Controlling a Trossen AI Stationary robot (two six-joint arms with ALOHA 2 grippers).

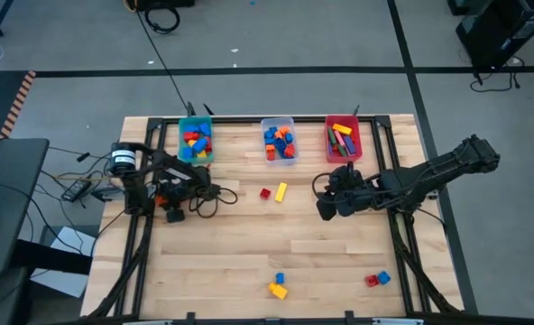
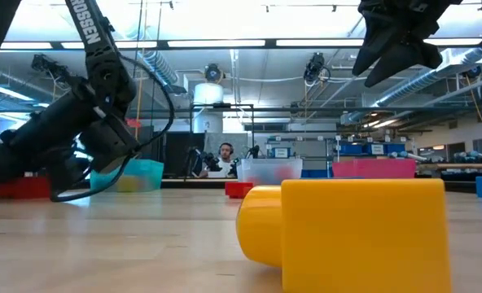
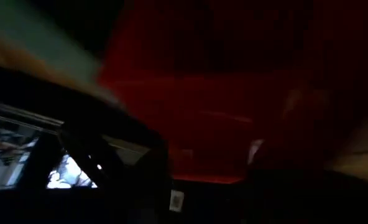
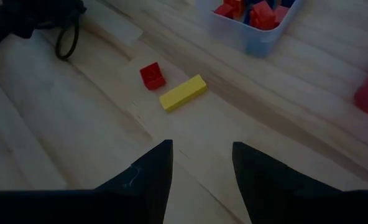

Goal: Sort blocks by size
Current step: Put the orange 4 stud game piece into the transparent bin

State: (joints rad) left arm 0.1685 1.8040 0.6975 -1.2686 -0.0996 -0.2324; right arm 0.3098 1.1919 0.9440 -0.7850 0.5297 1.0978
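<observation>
- The left arm lies low over the table's left side, its gripper [image 1: 175, 213] down near the wood, in front of the teal bin [image 1: 195, 141]. Its wrist view is filled by a dark red surface right at the fingers; whether the fingers are apart or clamped on anything cannot be told.
- The right arm stretches from the table's right edge toward the middle, and its gripper [image 4: 201, 163] hangs above the table with the 2 fingers clearly apart and nothing between them.
- 3 bins stand in a row along the far edge: the teal one, the clear bin [image 1: 279, 139] and the red bin [image 1: 343, 137], each holding mixed coloured blocks.
- 2 loose blocks lie mid-table: a small red cube [image 4: 152, 76] and a long yellow bar [image 4: 183, 93], just beside each other, ahead of the right gripper and apart from it.
- Near the front edge, a yellow block [image 1: 278, 290] lies with a small blue block [image 1: 280, 278] just beside it.
- Toward the front right, a red block [image 1: 372, 281] and a blue block [image 1: 383, 277] lie touching, well apart from both grippers.
</observation>
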